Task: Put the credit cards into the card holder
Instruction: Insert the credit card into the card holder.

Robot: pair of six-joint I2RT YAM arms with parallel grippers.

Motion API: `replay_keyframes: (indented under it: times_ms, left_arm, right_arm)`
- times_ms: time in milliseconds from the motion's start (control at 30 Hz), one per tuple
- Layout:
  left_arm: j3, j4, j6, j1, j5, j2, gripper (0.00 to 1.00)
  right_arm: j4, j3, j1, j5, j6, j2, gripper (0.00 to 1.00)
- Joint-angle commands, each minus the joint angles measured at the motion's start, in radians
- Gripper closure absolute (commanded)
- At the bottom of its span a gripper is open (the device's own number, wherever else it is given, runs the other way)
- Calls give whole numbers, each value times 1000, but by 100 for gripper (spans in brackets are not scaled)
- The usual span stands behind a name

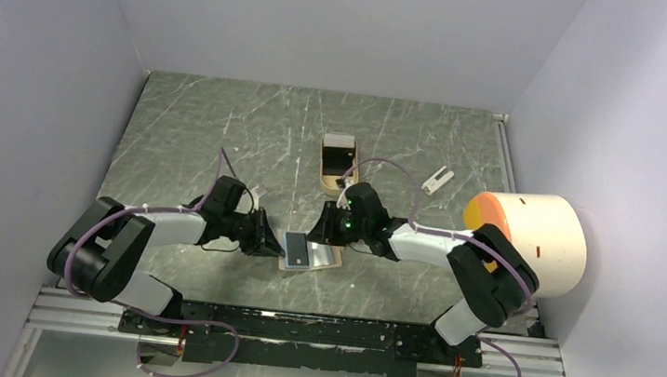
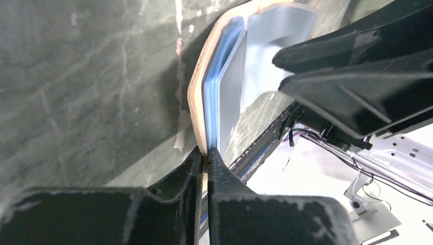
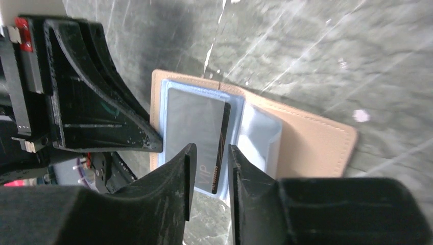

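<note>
Dark marbled table, pale walls on three sides. Near front centre, between both arms: card holder, lying open, tan cover down, bluish-silver sleeves up. Left gripper clamped tight on card holder's left edge, fingers pressed together over the tan rim. Right gripper poised over the open sleeves, jaws parted, clear gap between them. Dark credit card marked VIP flat against left-hand sleeve, lower end visible between those jaws; contact not determinable. Further back: oblong tan tray holding another dark card. Right side: cream cylinder.
</note>
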Motion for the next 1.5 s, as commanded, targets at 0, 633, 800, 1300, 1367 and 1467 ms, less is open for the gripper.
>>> replay_keyframes:
  times_ms: [0, 633, 800, 1300, 1367, 1467]
  left_arm:
    - [38, 11, 2, -11, 67, -40, 91]
    - [26, 185, -73, -13, 153, -5, 62]
    - [50, 151, -45, -14, 136, 3, 73]
    - [78, 94, 1, -20, 83, 52, 73]
    - [80, 89, 5, -21, 76, 56, 72]
    - [78, 88, 7, -23, 68, 57, 72]
  right_arm:
    - [-75, 10, -17, 55, -76, -66, 70]
    - [41, -43, 18, 50, -36, 29, 77]
    - [73, -61, 21, 52, -24, 40, 78]
    - [105, -86, 58, 61, -1, 37, 79]
    - [105, -90, 58, 66, -1, 35, 79]
    - [112, -99, 58, 66, -1, 32, 79]
